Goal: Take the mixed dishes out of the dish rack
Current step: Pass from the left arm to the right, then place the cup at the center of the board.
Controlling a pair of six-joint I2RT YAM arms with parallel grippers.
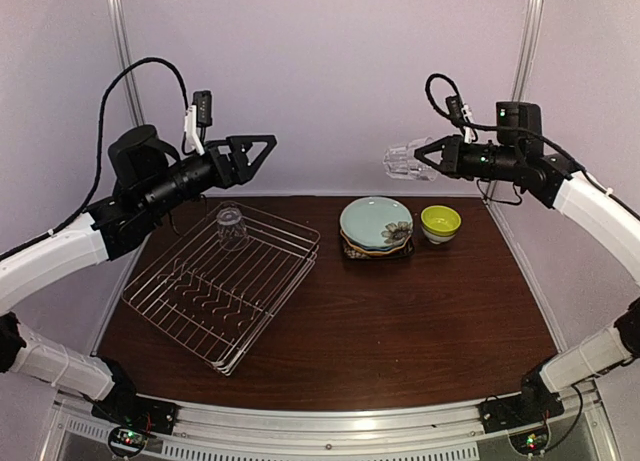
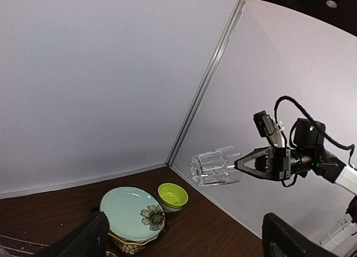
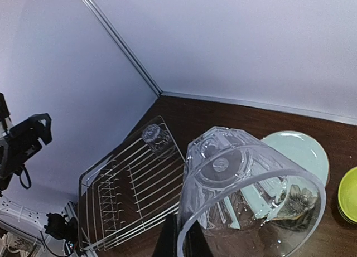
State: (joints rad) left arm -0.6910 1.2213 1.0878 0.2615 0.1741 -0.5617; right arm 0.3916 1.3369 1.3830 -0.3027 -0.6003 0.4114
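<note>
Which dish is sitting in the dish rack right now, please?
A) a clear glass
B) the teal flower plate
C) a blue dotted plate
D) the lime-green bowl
A: one clear glass stands at the far end of the dish rack; bowl and plates sit on the table.

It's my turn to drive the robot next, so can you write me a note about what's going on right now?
Left tool: open and empty, raised above the dish rack.
Right tool: shut on a clear glass, held in the air over the far right of the table.
Done: plates stacked on the table, the teal flower one on top; lime-green bowl beside them.
Left to do: set the held glass down, then take the second glass from the rack's far corner.
</note>
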